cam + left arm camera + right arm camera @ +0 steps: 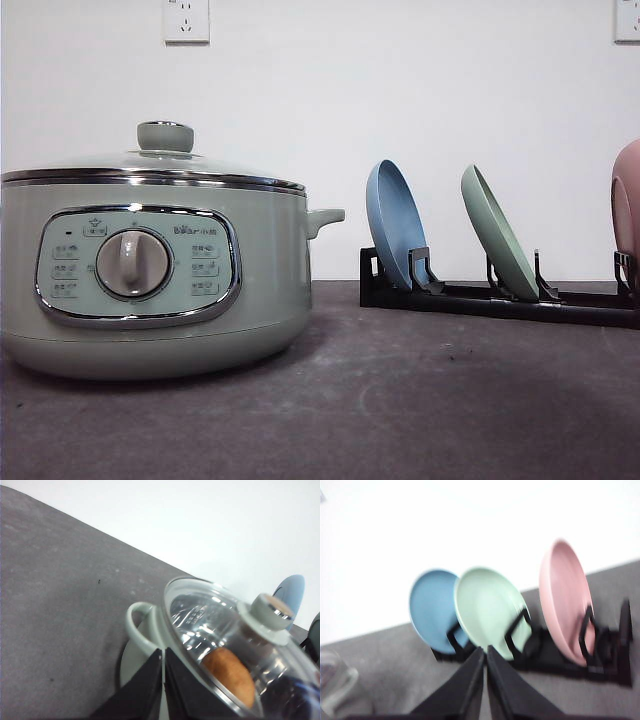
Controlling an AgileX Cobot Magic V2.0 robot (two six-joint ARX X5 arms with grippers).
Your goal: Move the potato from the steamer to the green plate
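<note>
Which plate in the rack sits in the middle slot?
The green plate. It stands on edge in the black rack, between the blue plate on the steamer side and the pink plate at the far end.

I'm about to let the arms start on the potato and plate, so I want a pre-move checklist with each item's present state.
1. Potato inside the steamer: ok, seen through the glass.
2. Lid off so the potato can be reached: not ok, it sits on the pot with its knob up.
3. Green plate flat on the table: not ok, it stands on edge in the black rack.
4. Left end effector free: ok, fingers together, holding nothing.
5. Right end effector free: ok, fingers together, aimed at the green plate.
</note>
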